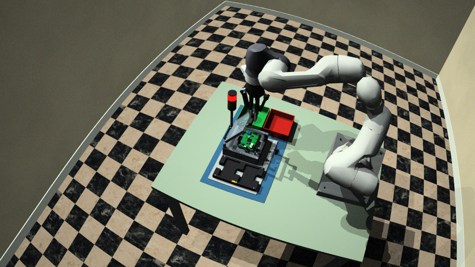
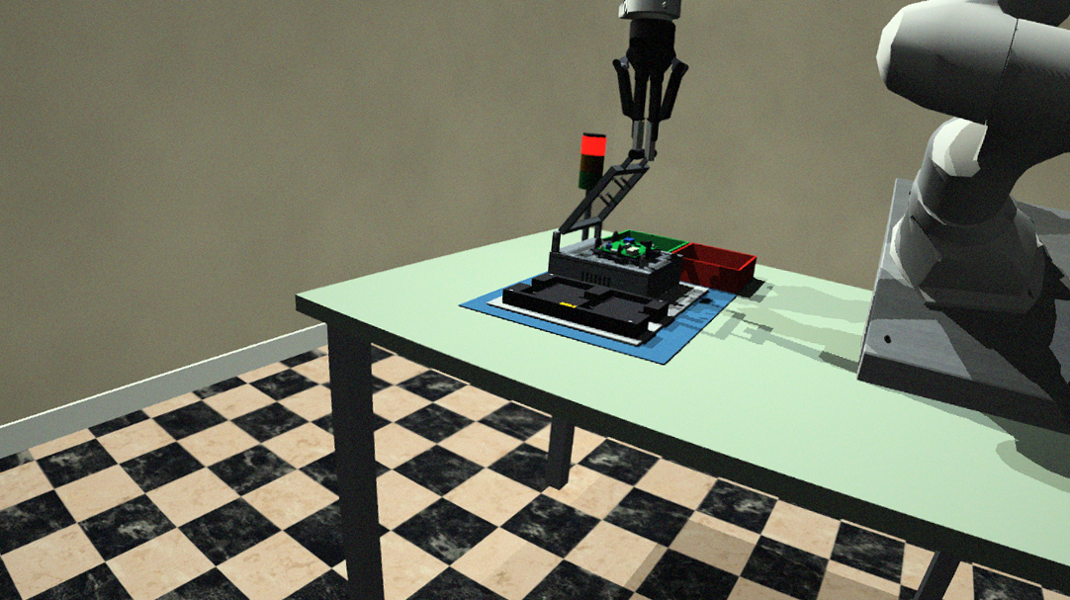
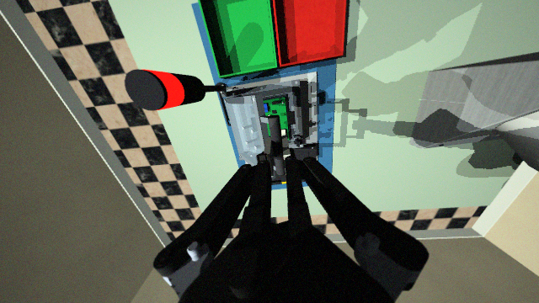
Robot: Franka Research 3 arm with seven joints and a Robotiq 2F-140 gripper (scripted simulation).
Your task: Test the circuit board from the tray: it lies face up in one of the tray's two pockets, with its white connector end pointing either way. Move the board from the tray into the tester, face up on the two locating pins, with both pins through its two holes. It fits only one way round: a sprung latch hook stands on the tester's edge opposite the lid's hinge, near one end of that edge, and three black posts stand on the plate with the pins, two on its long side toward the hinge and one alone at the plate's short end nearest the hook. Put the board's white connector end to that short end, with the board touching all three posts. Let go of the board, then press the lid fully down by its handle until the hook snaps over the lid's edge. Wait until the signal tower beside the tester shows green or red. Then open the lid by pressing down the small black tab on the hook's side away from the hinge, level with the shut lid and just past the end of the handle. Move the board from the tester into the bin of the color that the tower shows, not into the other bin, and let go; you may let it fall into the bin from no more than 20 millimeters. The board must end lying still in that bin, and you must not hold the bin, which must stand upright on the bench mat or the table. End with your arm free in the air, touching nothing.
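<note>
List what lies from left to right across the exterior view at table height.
Signal tower → tester with the raised lid whose handle the gripper grips → red bin → arm's base plate.

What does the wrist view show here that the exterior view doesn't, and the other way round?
Only the wrist view looks straight down into the green bin and red bin, whose floors show nothing lying in them. Only the exterior view shows how steeply the lid is raised, and the tray in front of the tester. Both show the gripper shut on the lid's handle, the tower red, and the board in the tester.
</note>
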